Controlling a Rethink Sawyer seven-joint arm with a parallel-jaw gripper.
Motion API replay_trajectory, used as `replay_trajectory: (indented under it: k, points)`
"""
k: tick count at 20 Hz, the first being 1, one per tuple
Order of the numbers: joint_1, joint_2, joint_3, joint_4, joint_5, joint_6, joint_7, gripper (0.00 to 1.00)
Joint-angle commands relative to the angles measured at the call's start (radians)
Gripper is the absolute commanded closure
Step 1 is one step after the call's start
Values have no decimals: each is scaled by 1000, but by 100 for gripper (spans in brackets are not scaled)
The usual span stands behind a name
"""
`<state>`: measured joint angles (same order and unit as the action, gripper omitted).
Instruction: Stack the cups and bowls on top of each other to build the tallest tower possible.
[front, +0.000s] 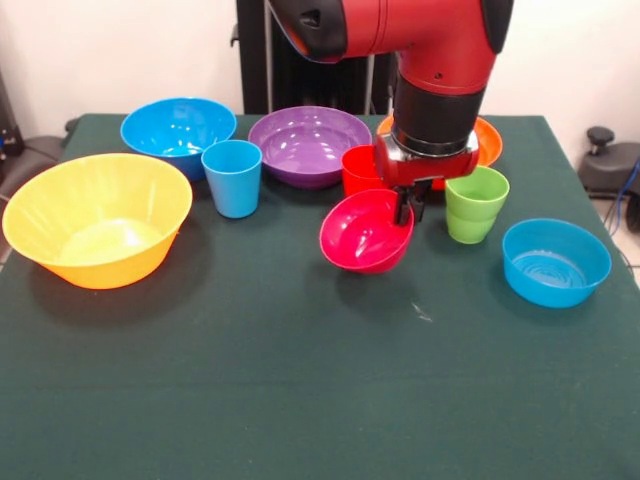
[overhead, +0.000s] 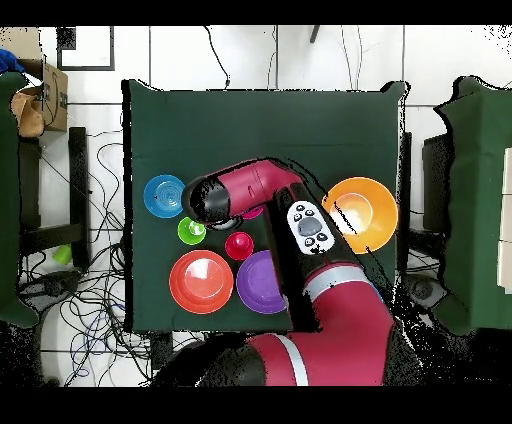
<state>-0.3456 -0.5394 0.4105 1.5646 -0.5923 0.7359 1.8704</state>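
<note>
Your gripper (front: 408, 208) is clamped on the right rim of the small magenta bowl (front: 364, 231), tilting it clear of the counter (front: 300, 380), likely to carry it.

Six bowls (front: 98, 218), three cups (front: 232, 177).

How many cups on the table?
3: light blue cup before the big blue bowl, red cup behind the gripper, green cup beside it. None seems hidden.
</note>
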Motion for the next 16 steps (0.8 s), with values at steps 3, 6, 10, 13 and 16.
replay_trajectory:
  k: [3, 6, 10, 13, 16]
  points:
    - [-16, 13, 62, -84, -115, 53, -283, 100]
    - [-17, 4, 48, -93, -145, 61, -290, 100]
    - [-29, 5, 58, -101, -157, 68, -309, 100]
    - [-33, 9, 62, -116, -170, 79, -320, 100]
    - [-40, 13, 66, -123, -180, 79, -329, 100]
